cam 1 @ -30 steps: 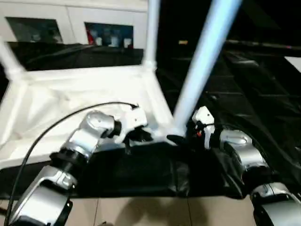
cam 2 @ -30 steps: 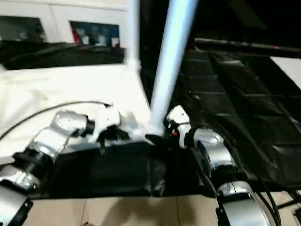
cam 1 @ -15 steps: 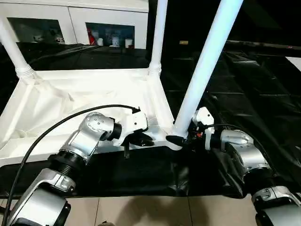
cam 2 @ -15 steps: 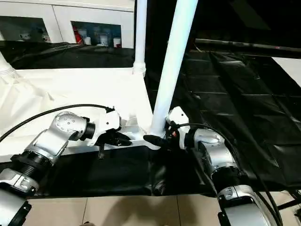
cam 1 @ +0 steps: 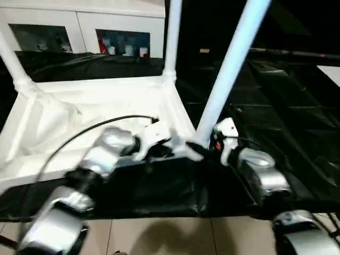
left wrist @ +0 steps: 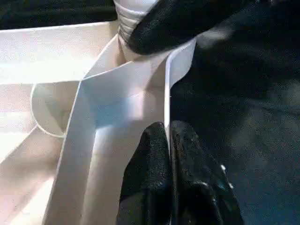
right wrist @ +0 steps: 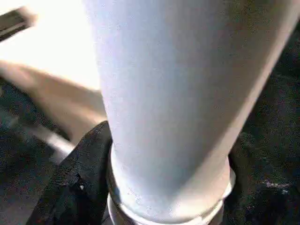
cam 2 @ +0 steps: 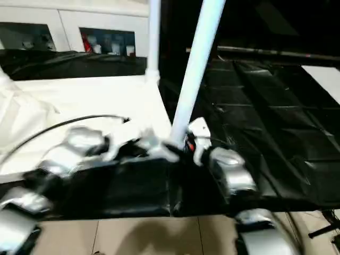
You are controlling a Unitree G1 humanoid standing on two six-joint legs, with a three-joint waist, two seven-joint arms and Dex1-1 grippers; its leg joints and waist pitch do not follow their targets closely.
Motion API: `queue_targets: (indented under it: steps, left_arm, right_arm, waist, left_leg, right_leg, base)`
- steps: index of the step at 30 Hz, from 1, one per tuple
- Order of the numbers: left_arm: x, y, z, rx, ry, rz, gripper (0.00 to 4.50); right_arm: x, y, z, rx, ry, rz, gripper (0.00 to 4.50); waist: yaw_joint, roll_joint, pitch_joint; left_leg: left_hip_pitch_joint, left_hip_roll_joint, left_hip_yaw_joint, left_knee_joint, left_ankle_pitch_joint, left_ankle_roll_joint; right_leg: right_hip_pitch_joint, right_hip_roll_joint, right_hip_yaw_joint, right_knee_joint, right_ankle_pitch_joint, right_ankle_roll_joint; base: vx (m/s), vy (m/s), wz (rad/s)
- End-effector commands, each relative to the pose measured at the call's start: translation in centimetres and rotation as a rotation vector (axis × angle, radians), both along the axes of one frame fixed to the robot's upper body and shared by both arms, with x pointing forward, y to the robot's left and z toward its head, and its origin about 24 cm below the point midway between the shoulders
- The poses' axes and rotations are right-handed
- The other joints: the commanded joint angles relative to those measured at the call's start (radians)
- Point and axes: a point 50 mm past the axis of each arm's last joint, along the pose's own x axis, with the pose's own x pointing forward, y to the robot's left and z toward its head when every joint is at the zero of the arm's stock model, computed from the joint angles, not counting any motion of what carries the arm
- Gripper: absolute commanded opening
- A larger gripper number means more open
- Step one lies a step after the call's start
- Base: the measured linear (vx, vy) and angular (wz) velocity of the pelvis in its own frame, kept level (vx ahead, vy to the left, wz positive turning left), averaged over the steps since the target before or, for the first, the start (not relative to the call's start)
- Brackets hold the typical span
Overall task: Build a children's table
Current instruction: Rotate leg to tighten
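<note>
— Black cloth [cam 1: 297, 106] covers your bench; where's the table [cam 1: 79, 114]?

— Upside down at ten o'clock from your grippers, three legs showing. The near leg [cam 1: 228, 69] rises from its corner socket, leaning toward one o'clock.

— Which arm is closer to it?

— Your right gripper [right wrist: 154, 187], reaching in from four o'clock: its fingers [right wrist: 77, 183] straddle the leg's base at the collar, seemingly clamped on it. Your left gripper [left wrist: 168, 154] comes from eight o'clock, fingers pinched together on the thin rim beside that socket.
</note>
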Motion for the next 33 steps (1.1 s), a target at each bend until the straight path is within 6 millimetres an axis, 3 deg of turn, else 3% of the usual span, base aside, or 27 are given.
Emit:
queue_targets:
  steps: [1, 2, 4, 8, 10, 12, 18, 21, 23, 25, 28, 33]
  left_arm:
    - [0.1, -1.5, -1.4, 0.016, 0.039, 0.102, 0.0]
    - [0.2, -2.2, -1.3, 0.003, 0.034, 0.123, 0.0]
    - [0.4, -3.1, -1.2, -0.012, 0.028, 0.138, 0.0]
    - [0.4, -4.4, -1.0, -0.029, 0.013, 0.123, 0.0]
    - [0.4, -4.5, -1.0, -0.029, 0.012, 0.11, 0.0]
    - [0.4, -4.4, -1.1, -0.023, 0.011, 0.108, 0.0]
    - [0.2, -2.5, -1.3, -0.013, 0.002, 0.035, 0.0]
    - [-0.1, -1.6, -1.2, -0.013, 0.002, -0.021, 0.0]
    - [-0.8, -1.0, -1.1, -0.04, 0.027, -0.115, 0.0]
    - [-1.4, -0.2, -0.9, -0.048, 0.064, -0.194, 0.0]
    - [-1.5, 0.7, -0.8, -0.032, 0.07, -0.198, 0.0]
    - [-1.8, 1.9, -0.8, -0.021, 0.093, -0.235, 0.0]
  right_arm:
    - [-0.1, -0.5, -2.3, -0.046, 0.131, -0.216, 2.75]
    - [0.1, 0.2, -2.3, -0.05, 0.136, -0.249, 2.75]
    - [0.3, 1.3, -2.3, -0.05, 0.147, -0.269, 2.75]
    - [0.5, 3.6, -2.0, -0.019, 0.145, -0.24, 2.75]
    - [0.4, 4.4, -1.9, -0.001, 0.129, -0.2, 3.3]
    - [0.5, 4.5, -1.7, 0.007, 0.12, -0.2, 3.5]
    - [1.0, 2.7, -0.5, 0.019, 0.051, -0.113, 3.87]
    - [0.8, 1.4, -0.1, -0.001, 0.023, -0.026, 3.87]
    - [0.3, 0.3, 0.1, -0.045, 0.002, 0.07, 3.87]
    - [-0.4, -0.7, 0.3, -0.084, -0.006, 0.191, 3.87]
    - [-1.4, -1.4, 0.4, -0.087, 0.013, 0.325, 3.87]
    - [-1.8, -2.2, 0.6, -0.108, 0.018, 0.394, 3.87]
  waist:
    - [-0.004, 0.012, -0.047]
    - [-0.004, 0.008, -0.048]
    - [-0.004, 0.01, -0.049]
    - [-0.01, 0.007, -0.052]
    - [-0.01, 0.004, -0.052]
    - [-0.01, 0.006, -0.051]
    - [-0.011, 0.003, -0.056]
    - [-0.013, 0.002, -0.058]
    - [-0.009, 0.0, -0.062]
    - [-0.01, 0.001, -0.061]
    - [-0.004, 0.006, -0.062]
    - [0.003, 0.006, -0.059]
  left_leg:
    - [0.001, 0.014, 0.0, -0.076, -0.225, -0.012]
    - [0.003, 0.012, -0.004, -0.076, -0.246, -0.016]
    - [0.001, 0.01, -0.006, -0.077, -0.255, -0.008]
    - [-0.005, 0.007, -0.006, -0.076, -0.244, 0.012]
    - [-0.007, 0.007, -0.006, -0.075, -0.238, 0.023]
    - [-0.007, 0.009, -0.006, -0.076, -0.24, 0.028]
    - [-0.014, 0.01, -0.008, -0.075, -0.216, 0.043]
    - [-0.014, 0.012, -0.005, -0.068, -0.159, 0.072]
    - [-0.019, 0.011, -0.004, -0.063, -0.102, 0.093]
    - [-0.019, 0.012, -0.003, -0.062, -0.078, 0.11]
    - [-0.006, 0.014, 0.001, -0.059, -0.085, 0.132]
    - [-0.007, 0.017, -0.001, -0.064, -0.119, 0.1]
  right_leg:
    - [0.043, -0.051, 0.049, -0.095, -0.296, -0.181]
    - [0.044, -0.052, 0.048, -0.1, -0.344, -0.163]
    - [0.041, -0.052, 0.05, -0.103, -0.354, -0.151]
    - [0.042, -0.049, 0.05, -0.099, -0.286, -0.16]
    - [0.043, -0.05, 0.05, -0.099, -0.277, -0.162]
    - [0.042, -0.051, 0.05, -0.1, -0.279, -0.166]
    - [0.048, -0.052, 0.049, -0.095, -0.242, -0.174]
    - [0.05, -0.051, 0.049, -0.083, -0.133, -0.212]
    - [0.059, -0.051, 0.049, -0.073, -0.047, -0.23]
    - [0.058, -0.05, 0.05, -0.067, 0.009, -0.252]
    - [0.055, -0.046, 0.05, -0.064, 0.054, -0.28]
    - [0.058, -0.051, 0.051, -0.066, -0.008, -0.28]
  base:
    - [0.0, 0.0, 0.0]
    - [0.0, 0.0, 0.0]
    - [0.0, 0.0, 0.0]
    - [0.0, 0.0, 0.0]
    - [0.0, 0.0, 0.0]
    - [0.0, 0.0, 0.0]
    - [0.0, 0.0, 0.0]
    - [0.0, 0.0, 0.0]
    - [0.0, 0.0, 0.0]
    - [0.0, 0.0, 0.0]
    - [0.0, 0.0, 0.0]
    - [0.0, 0.0, 0.0]
